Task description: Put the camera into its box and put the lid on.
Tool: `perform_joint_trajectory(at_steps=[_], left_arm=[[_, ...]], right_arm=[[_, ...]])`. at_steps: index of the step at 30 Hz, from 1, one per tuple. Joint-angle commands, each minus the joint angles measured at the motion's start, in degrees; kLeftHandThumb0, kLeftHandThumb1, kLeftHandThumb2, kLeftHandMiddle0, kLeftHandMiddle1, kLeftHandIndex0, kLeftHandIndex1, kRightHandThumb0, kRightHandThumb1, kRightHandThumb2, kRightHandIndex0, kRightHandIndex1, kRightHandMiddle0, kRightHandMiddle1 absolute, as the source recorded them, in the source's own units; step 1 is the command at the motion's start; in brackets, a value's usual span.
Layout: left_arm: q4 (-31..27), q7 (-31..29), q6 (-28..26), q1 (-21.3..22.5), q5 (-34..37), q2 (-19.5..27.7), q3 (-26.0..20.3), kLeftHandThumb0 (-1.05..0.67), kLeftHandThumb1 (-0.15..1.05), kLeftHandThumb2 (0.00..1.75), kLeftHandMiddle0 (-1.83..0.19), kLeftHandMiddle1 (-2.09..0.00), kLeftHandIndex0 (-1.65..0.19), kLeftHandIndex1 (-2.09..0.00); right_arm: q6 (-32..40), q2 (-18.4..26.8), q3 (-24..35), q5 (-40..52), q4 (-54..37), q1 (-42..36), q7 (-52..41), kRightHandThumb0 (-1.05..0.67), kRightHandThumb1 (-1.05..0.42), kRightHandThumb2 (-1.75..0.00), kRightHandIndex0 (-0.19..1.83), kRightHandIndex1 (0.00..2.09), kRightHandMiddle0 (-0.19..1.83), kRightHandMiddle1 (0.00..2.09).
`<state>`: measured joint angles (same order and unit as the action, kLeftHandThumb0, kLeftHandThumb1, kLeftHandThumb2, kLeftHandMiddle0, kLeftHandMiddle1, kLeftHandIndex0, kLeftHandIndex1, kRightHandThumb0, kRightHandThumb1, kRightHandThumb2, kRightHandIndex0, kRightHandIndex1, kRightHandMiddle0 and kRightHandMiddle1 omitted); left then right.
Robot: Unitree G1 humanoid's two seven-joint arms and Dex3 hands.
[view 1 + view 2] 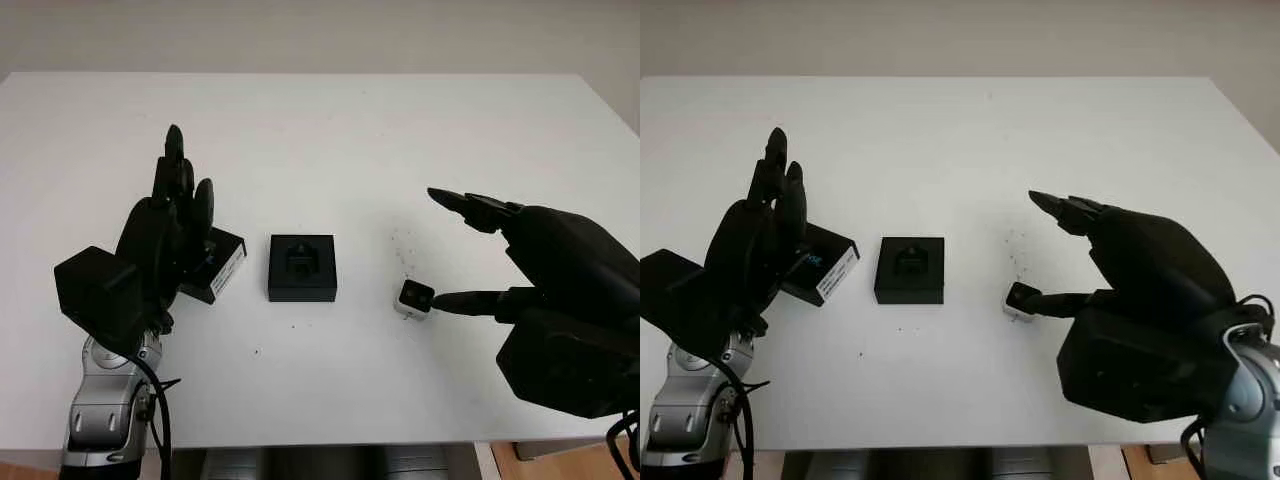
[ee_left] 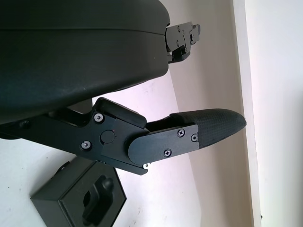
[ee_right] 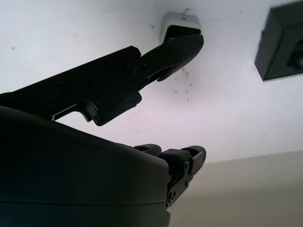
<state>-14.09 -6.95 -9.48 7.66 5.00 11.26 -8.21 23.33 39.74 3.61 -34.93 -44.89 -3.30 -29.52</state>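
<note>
Right robot hand (image 1: 455, 250) is open and holds nothing; I see it at the right of the white worktop (image 1: 320, 130), with its lower finger (image 1: 465, 299) reaching left so the tip hovers above the camera (image 1: 414, 298). Its upper fingers sit above the surface, farther back. That camera is a small cube with a pale shell and a dark front face, standing right of centre, apart from the box.

Box (image 1: 302, 267) lies at the centre: square, matte black, flat-sided, with a moulded recess in its insert, uncovered. Left of it, close by, lies the lid (image 1: 220, 262), black with a white label on its near-right edge, partly behind my left robot hand (image 1: 178, 215).

Left robot hand is open, holding nothing, raised over the left part of the worktop with fingertips pointing far. From the left wrist view I see a textured pad on one finger (image 2: 208, 127).

Room: wide bare surface on the far side and along the near edge; free lane between camera and box. A few dark specks mark the surface near the camera.
</note>
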Motion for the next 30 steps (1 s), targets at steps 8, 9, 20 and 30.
perform_joint_trajectory(at_steps=[8, 9, 20, 30], left_arm=[[0.16, -0.58, 0.20, 0.84, 0.89, 0.94, -0.97, -0.81, 1.05, 0.66, 0.19, 0.00, 0.19, 0.00], [0.25, -0.70, 0.35, 0.83, 1.08, 1.02, -1.15, -0.80, 1.05, 0.66, 0.19, 0.00, 0.19, 0.00], [0.84, -0.78, 1.08, 1.17, 1.06, 1.01, -1.88, -0.80, 1.05, 0.63, 0.19, 0.00, 0.19, 0.00], [0.83, -0.16, 0.64, 1.80, 1.27, 0.61, -2.26, -0.80, 1.05, 0.60, 0.19, 0.00, 0.19, 0.00]], right_arm=[[0.38, -0.12, -6.82, -11.88, 0.22, 3.40, -6.54, -0.61, -0.91, -0.06, 0.37, 0.10, 0.33, 0.05], [0.60, -0.47, -7.34, -12.67, 0.32, 3.84, -7.42, -0.60, -0.92, -0.07, 0.38, 0.10, 0.33, 0.05], [-4.67, -4.77, -10.25, -19.62, 3.63, 4.00, -4.06, -0.61, -0.88, -0.05, 0.10, 0.93, 0.45, 0.12], [-9.14, -6.82, -9.26, -22.98, 5.70, 2.07, -0.62, -0.63, -0.89, -0.06, -0.09, 1.36, 0.46, 0.17]])
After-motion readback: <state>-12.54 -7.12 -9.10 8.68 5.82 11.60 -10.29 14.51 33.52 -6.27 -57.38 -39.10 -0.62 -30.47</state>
